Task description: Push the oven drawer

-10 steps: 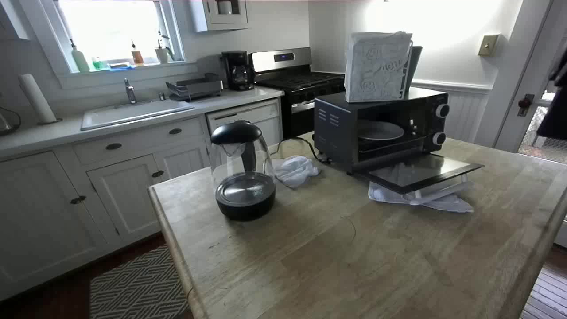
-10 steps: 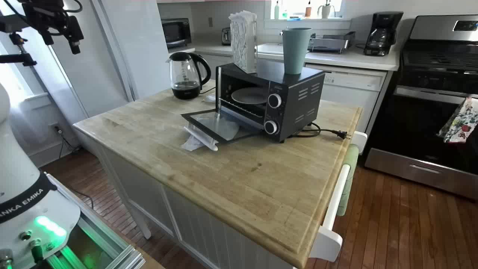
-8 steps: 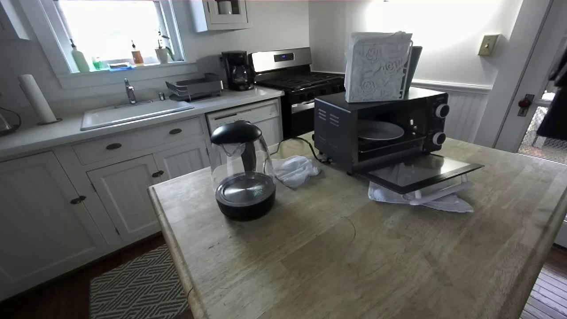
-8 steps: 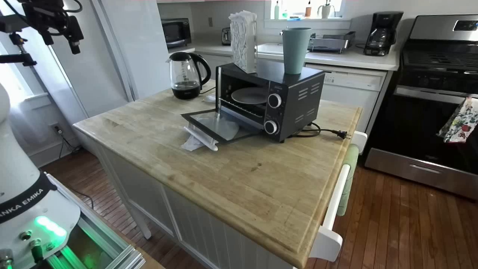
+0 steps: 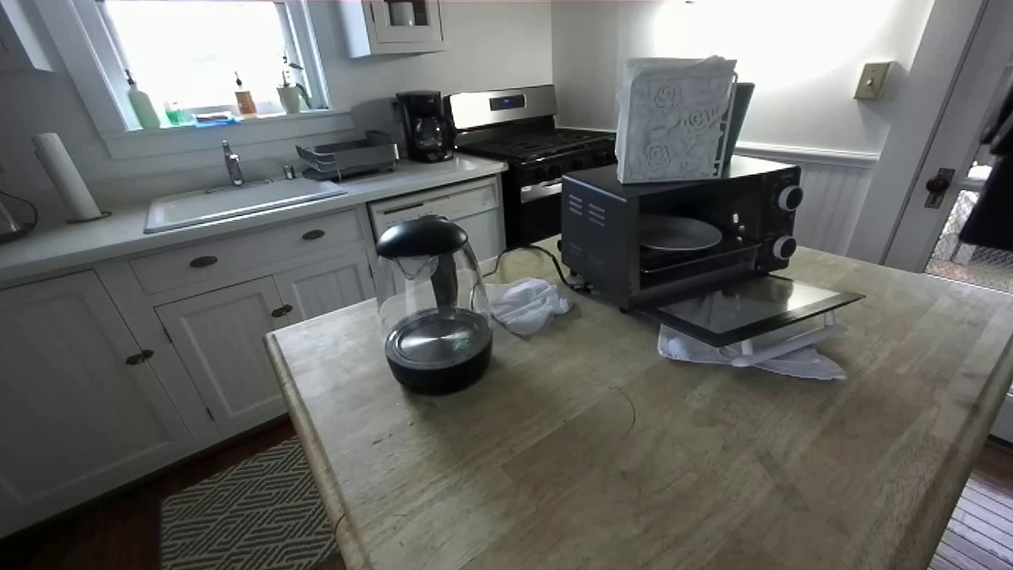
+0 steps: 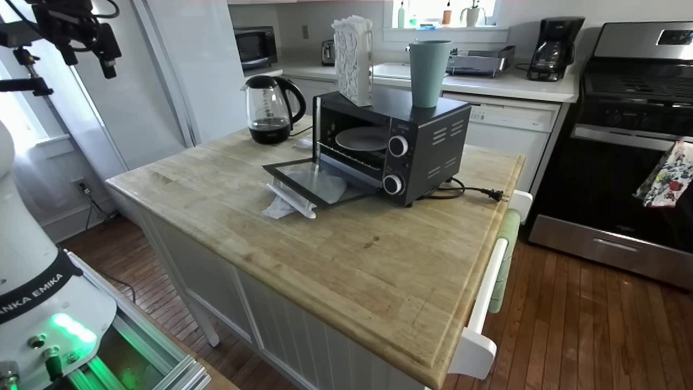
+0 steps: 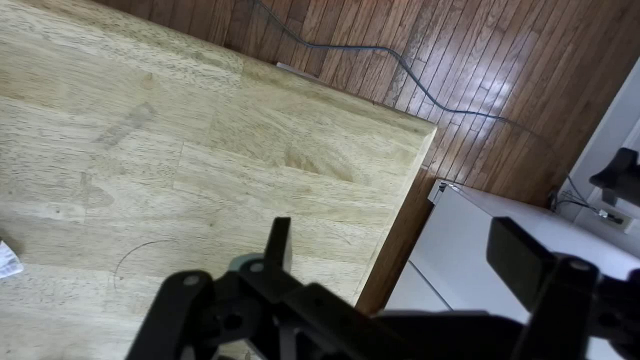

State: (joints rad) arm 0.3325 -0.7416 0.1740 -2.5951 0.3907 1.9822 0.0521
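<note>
The oven drawer is the flat dark glass panel with a thin rim, hanging open from the black toaster oven. In both exterior views the drawer lies lowered, tilted slightly, with its white handle at the outer edge and a white cloth under it. The toaster oven stands on the wooden island with a round pan inside. My gripper is high at the left of an exterior view, apart from the oven. In the wrist view the gripper is open, with nothing between its fingers. The drawer is out of the wrist view.
A glass kettle stands beside the oven. A white napkin holder and a teal cup stand on the oven top. A black power cord lies behind it. The island's edge shows below the gripper.
</note>
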